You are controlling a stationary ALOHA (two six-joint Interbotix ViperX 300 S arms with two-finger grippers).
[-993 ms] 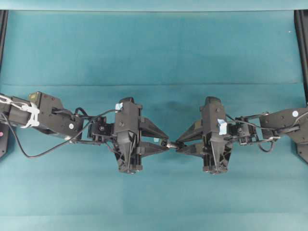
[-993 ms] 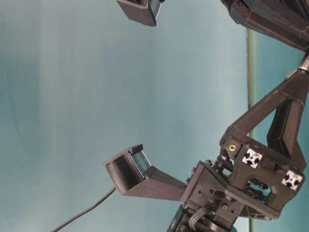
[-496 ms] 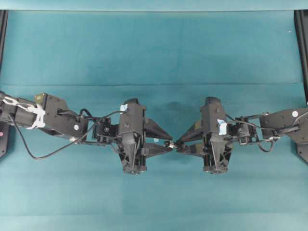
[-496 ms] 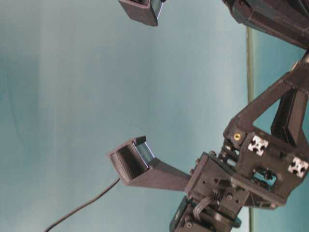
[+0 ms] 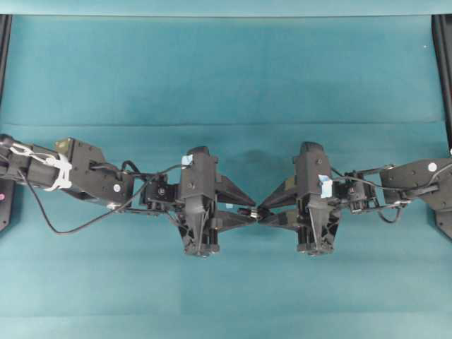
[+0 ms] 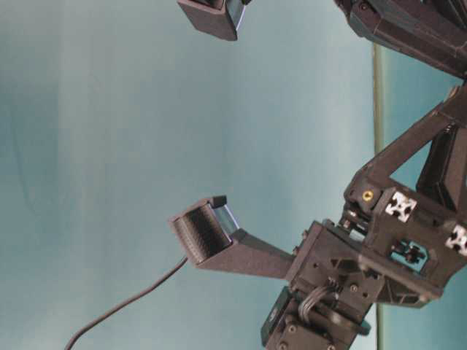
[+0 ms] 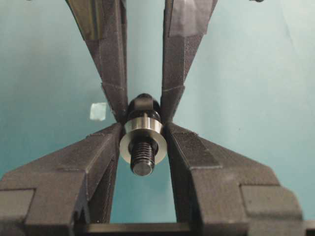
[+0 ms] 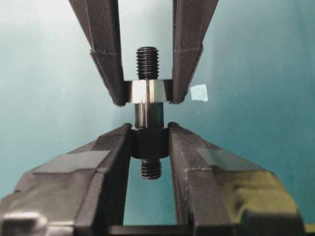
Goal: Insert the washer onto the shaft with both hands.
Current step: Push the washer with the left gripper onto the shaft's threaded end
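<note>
washer on shaft; in left pincer | right pincer clamps shaft

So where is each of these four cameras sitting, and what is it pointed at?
Overhead: above the green table, looking straight down; both arms show, left hand meeting right hand.
Table-level: low at the side, picture turned sideways; one arm's hand body shows.
Left wrist: looks along its fingers at the washer on the shaft.
Right wrist: looks along its own fingers from the opposite side.
Both wrist views share washer and shaft.

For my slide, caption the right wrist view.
Right gripper holds the shaft while the left gripper slides the washer over it.
</note>
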